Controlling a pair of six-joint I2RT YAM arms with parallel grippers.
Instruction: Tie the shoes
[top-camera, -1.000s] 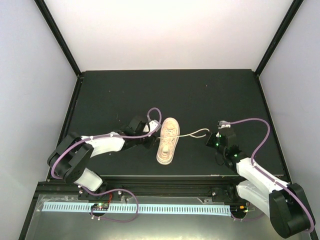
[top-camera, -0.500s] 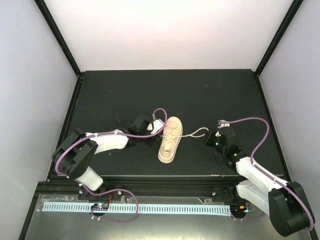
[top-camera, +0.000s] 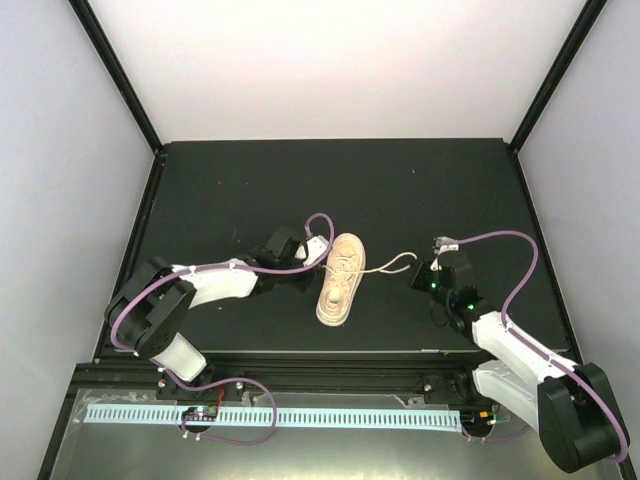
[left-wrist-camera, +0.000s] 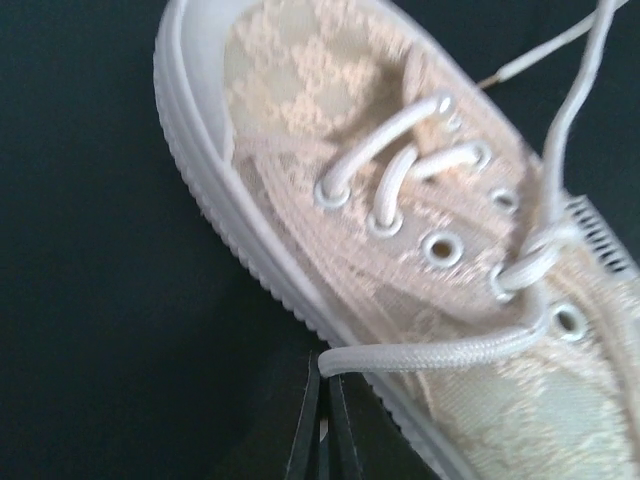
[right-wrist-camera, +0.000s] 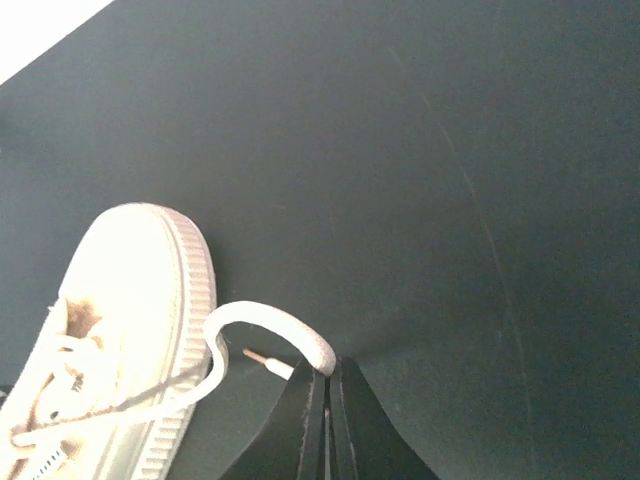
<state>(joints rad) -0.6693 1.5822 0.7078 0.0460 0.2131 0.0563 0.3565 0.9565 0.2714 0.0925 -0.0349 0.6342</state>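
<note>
Well, both grippers are pinched on lace and the sneaker sits mid-mat

In the top view I see the left gripper (top-camera: 316, 256) at centre-left of the frame, its tip right against the left side of the sneaker (top-camera: 339, 279). My left wrist view shows the jaws pressed together at the bottom centre. The left lace strand (left-wrist-camera: 440, 350) ends exactly at their tips, so I read it as clamped there. From that pinch the strand runs rightward across the side of the upper. It then climbs to the eyelets (left-wrist-camera: 437, 248) in the right half of the frame. The toe cap fills the upper left of this view and is slightly blurred.

Moving right in the top view, the sneaker lies just below the middle of the black table mat (top-camera: 400, 190). Its sole is down and its length runs from upper to lower frame, leaning slightly.

From its laced part the right lace strand (top-camera: 388, 266) stretches rightward, off the shoe, to the right gripper (top-camera: 419, 276) at centre-right. In the right wrist view those jaws are also closed tight at bottom centre. The strand arches up from their tips in a small loop and runs back down-left to the sneaker at the lower left. A loose lace tip (right-wrist-camera: 262, 359) pokes out just left of the fingers (right-wrist-camera: 358, 430). I cannot tell which strand that tip belongs to.
</note>
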